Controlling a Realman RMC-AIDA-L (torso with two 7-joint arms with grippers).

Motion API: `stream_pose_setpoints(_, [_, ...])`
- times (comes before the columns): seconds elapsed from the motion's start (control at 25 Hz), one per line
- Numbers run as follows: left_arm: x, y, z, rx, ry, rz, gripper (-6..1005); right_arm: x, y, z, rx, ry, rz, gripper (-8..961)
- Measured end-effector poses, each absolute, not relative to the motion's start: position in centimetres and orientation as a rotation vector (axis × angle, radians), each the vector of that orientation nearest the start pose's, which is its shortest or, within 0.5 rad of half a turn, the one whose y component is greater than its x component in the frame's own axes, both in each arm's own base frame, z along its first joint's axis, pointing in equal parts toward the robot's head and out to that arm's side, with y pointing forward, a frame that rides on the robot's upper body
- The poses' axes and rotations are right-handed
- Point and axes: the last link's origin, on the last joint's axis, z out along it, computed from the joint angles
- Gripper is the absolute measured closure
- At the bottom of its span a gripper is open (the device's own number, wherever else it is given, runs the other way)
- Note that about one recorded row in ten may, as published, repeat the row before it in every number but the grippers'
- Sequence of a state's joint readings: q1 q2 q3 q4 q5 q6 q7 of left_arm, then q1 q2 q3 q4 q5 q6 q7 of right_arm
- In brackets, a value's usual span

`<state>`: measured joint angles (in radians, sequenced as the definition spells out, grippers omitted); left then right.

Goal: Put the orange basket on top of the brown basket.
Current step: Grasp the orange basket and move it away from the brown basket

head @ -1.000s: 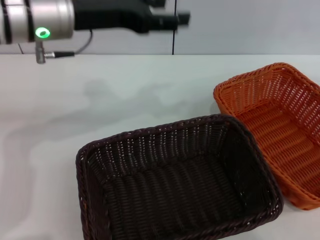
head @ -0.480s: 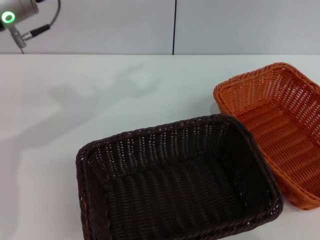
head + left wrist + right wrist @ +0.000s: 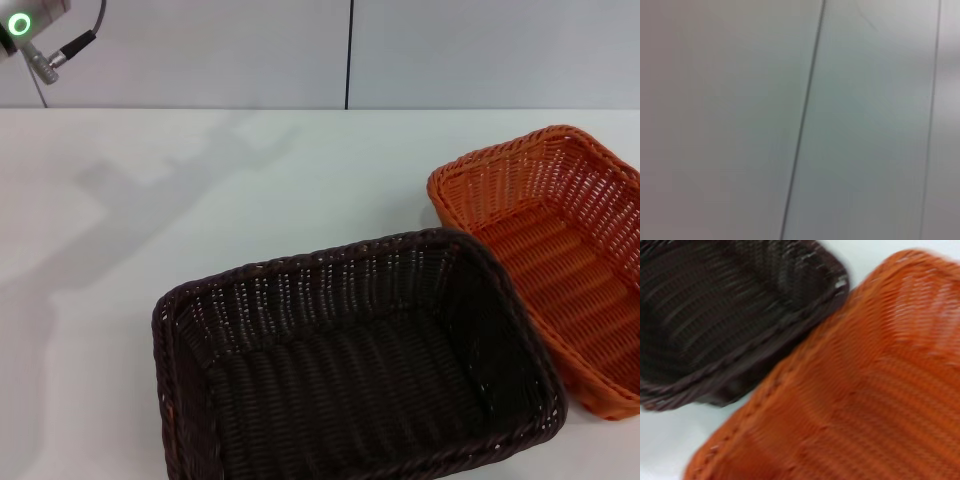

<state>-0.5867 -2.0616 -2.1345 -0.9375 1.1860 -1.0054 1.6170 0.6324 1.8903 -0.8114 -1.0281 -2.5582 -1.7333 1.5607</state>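
The orange basket (image 3: 560,250) sits on the white table at the right, its left side touching the brown basket (image 3: 350,360), which stands at the front centre. Both are empty. The right wrist view shows the orange basket (image 3: 865,390) close below the camera, beside a corner of the brown basket (image 3: 715,315). Neither gripper shows in any view. Only a bit of the left arm (image 3: 30,30) with a green light shows at the top left of the head view. The left wrist view shows only a pale wall.
The white table (image 3: 200,190) runs back to a grey wall (image 3: 450,50) with a dark vertical seam. The left arm's shadow lies on the table at the left.
The left arm has pulled away up and to the left, out of the head view. Its shadow has shifted left. The baskets have not moved.
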Motion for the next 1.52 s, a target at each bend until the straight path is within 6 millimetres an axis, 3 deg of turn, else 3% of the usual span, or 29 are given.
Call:
stream_pose_setpoints(0.24, [-14.9,43.6,9.4,-2.037,-0.517,-1.209,165,27.5,34.9,8.9,-2.969,0.295,-0.464,241])
stream_pose_setpoints(0.68, [-14.3,44.2,9.4,-2.034,-0.508,-1.192,165,25.3,32.0,4.7,-3.182,0.186,-0.462,244])
stream_pose_setpoints(1.08, [-13.4,45.2,9.1,-2.042,-0.481,-1.128,167,23.3,29.8,2.9,-3.363,0.134,-0.387,247])
stream_pose_setpoints(1.28, [-13.3,45.5,9.1,-2.041,-0.479,-1.112,169,23.3,30.1,3.6,-3.349,0.142,-0.368,249])
stream_pose_setpoints(1.4, [-13.3,45.5,9.0,-2.041,-0.477,-1.107,170,23.3,31.0,5.4,-3.280,0.153,-0.346,249])
stream_pose_setpoints(1.48, [-13.3,45.6,9.1,-2.039,-0.479,-1.105,170,23.2,32.4,7.8,-3.173,0.157,-0.311,250])
stream_pose_setpoints(1.52, [-13.4,45.6,9.1,-2.038,-0.480,-1.103,170,23.2,32.4,7.8,-3.173,0.157,-0.311,250])
